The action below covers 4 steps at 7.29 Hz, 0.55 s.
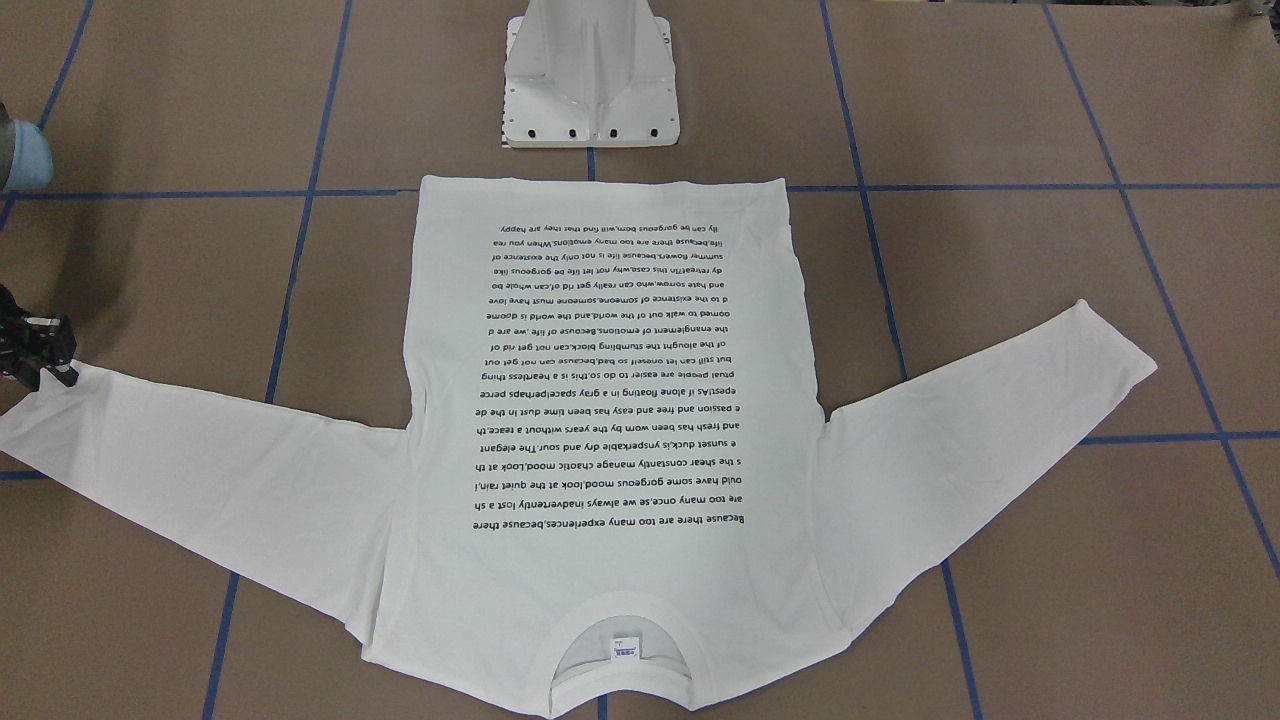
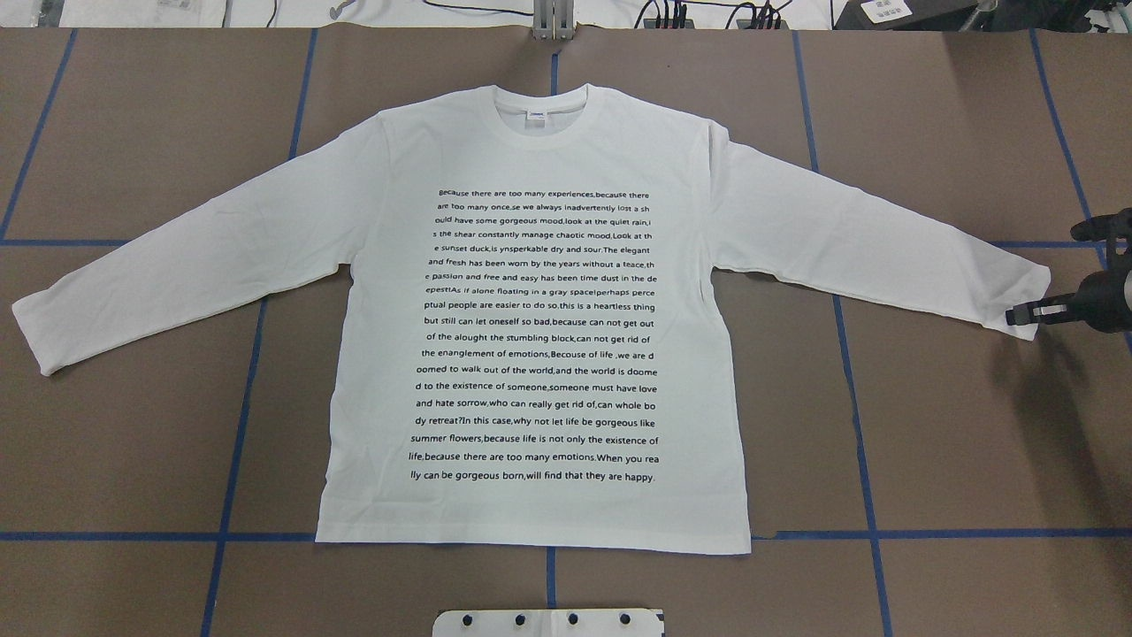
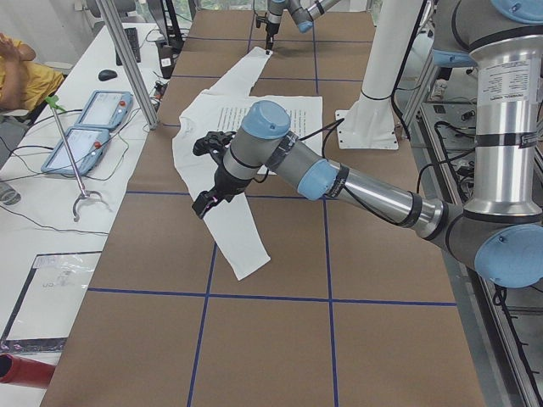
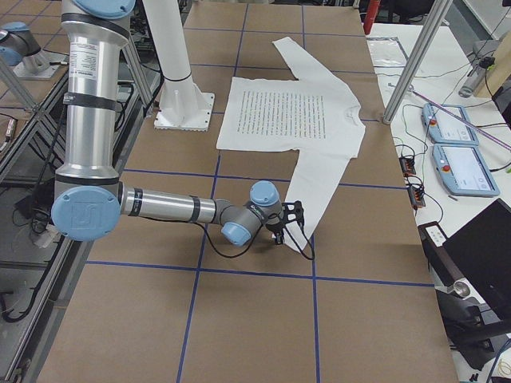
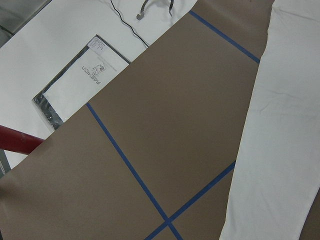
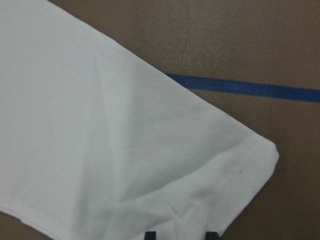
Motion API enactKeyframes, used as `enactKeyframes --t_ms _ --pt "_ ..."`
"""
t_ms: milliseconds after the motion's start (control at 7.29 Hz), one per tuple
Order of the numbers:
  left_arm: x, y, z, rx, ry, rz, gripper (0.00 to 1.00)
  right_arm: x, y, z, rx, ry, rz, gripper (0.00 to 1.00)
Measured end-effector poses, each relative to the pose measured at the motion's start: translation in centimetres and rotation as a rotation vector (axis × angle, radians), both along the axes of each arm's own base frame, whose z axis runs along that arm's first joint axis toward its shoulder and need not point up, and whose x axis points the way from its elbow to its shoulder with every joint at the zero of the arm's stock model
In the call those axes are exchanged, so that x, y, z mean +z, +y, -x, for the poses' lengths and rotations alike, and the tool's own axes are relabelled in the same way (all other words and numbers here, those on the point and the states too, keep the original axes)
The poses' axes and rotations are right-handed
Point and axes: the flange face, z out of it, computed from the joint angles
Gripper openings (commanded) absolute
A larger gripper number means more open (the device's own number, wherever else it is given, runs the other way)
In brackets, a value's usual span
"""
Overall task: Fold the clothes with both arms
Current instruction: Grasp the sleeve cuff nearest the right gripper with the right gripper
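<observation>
The T-shirt (image 2: 539, 336) is lying flat and print-up on the desk (image 2: 929, 425) with its sleeves spread, so each cuff is offering a free edge. The right hand (image 2: 1019, 315), fingers apart, is sitting at one cuff (image 6: 240, 170), probably to pinch it. The left hand (image 3: 202, 206) is hanging over the other sleeve (image 3: 242, 242); whether its fingers are apart cannot be told.

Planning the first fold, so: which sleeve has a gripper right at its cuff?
The sleeve on the robot's right, with the right gripper at its cuff edge. The left sleeve has its cuff lying free; the left gripper hangs raised, off the cloth.
</observation>
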Motion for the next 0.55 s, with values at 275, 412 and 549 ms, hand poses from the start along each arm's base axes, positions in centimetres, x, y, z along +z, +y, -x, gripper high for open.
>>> enactKeyframes --t_ms 275,412,549 --pt "0.0 0.0 0.1 -0.003 -0.001 0.0 1.0 -1.8 -0.4 0.1 -0.006 -0.02 -0.03 0.0" --pt "0.1 0.0 0.1 -0.004 -0.002 0.001 1.0 -3.1 -0.7 -0.3 0.001 -0.033 -0.049 0.0" --pt "0.1 0.0 0.1 -0.004 -0.002 0.002 1.0 -4.5 -1.3 -1.5 0.027 -0.045 -0.069 0.0"
